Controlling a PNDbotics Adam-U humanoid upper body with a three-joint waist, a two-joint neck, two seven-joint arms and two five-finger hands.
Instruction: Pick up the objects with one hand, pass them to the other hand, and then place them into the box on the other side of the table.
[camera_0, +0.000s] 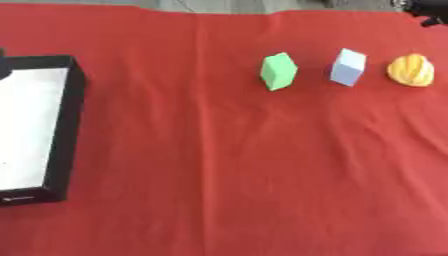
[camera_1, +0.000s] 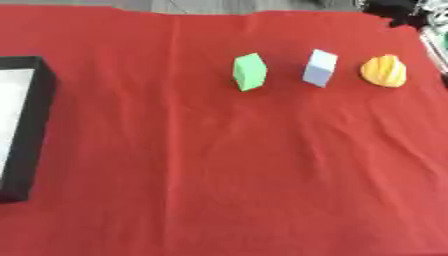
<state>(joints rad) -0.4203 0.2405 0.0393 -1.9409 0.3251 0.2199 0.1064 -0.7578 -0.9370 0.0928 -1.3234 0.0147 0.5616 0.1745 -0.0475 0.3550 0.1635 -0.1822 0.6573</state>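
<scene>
Overall, a red cloth (camera_0: 219, 165) is seen covering the table in the left eye view, creased in long folds. At the left edge a black-walled box (camera_0: 75, 120) with a white floor is recorded, lying flat and holding nothing that can be made out. Well apart from it, toward the far right, 3 objects are set in a row: a green block (camera_0: 279, 71), a pale blue block (camera_0: 348, 67) just beside it, and an orange ribbed object (camera_0: 411, 70) nearest the right edge. None of the 3 is touching another. In the right eye view the same row is shown shifted leftward, and only the right part of the box is visible at the left border. Dark shapes at the top right corner cannot be identified. Neither robot hand is shown in either view, so their state cannot be told.
</scene>
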